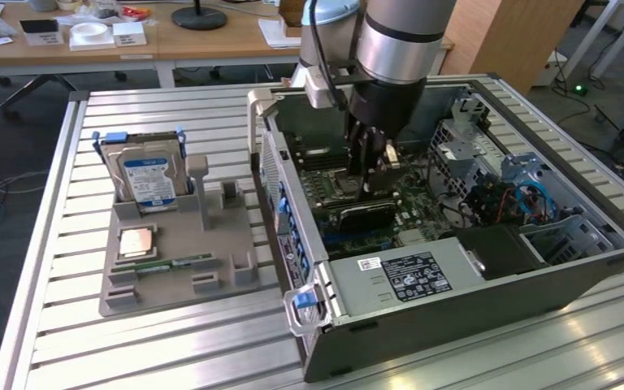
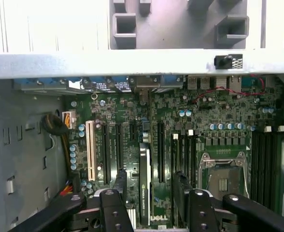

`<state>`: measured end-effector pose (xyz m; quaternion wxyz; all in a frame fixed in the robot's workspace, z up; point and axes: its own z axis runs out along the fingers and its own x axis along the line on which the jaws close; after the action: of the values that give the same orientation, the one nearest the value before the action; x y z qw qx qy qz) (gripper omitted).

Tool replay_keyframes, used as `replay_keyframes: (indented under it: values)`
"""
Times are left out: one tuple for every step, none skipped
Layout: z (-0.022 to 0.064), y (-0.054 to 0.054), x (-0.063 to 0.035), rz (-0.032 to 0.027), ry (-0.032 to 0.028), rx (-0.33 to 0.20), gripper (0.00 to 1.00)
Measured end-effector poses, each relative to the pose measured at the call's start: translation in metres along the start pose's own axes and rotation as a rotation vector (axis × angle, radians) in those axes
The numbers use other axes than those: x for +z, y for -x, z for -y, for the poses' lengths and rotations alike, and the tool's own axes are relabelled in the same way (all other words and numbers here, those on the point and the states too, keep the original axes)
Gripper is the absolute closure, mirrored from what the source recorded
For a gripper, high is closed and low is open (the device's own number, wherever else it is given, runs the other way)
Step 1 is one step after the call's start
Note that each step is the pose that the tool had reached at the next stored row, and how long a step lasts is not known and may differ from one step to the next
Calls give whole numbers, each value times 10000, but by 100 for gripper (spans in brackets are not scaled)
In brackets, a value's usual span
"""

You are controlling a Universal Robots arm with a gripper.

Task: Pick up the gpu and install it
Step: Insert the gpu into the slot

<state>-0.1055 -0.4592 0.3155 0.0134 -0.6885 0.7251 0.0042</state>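
1. Arm reaches down into the open computer case [image 1: 474, 268], which lies on its side on the slatted metal tabletop [image 1: 160, 341].
2. Gripper [image 1: 374, 166] sits low over the green motherboard [image 2: 132, 121], roughly mid-board in the exterior view.
3. Fingers [image 2: 119, 180] are spread apart, released, one to each side of the gpu [image 2: 144, 186]; whether the pads touch its faces I cannot tell.
4. The gpu stands on edge in the motherboard, a dark thin card running between the black expansion slots [image 2: 160, 152]. In the exterior view it shows as a dark slab just below the fingertips [image 1: 356, 213].
5. CPU socket [image 2: 224, 169] with silver frame lies beside the slots; empty RAM slots [image 2: 265, 164] further out.
6. Grey parts holder [image 1: 171, 260] rests on the tabletop at the exterior view's left, close beside the case. A hard drive [image 1: 149, 180] with a blue-white label stands upright in it; a RAM stick [image 1: 166, 265] lies flat near its front.
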Motion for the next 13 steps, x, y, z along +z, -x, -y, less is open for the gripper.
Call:
replay_keyframes:
  values:
    - [0, 0, 0, 0, 0, 0, 49]
    - [0, 0, 0, 0, 0, 0, 49]
    - [0, 0, 0, 0, 0, 0, 49]
    - [0, 0, -1, -1, 0, 0, 49]
    - [0, 0, -1, -1, 0, 0, 49]
    - [0, 0, -1, -1, 1, 1, 49]
    - [0, 0, -1, -1, 1, 0, 49]
    - [0, 0, -1, 0, 0, 0, 49]
    - [0, 0, -5, -2, 1, 0, 49]
    - [0, 0, -10, -3, 2, 1, 49]
    - [0, 0, -16, -4, 2, 0, 49]
    - [0, 1, -19, -1, 1, 1, 49]
    - [0, 1, -23, 0, 0, 0, 49]
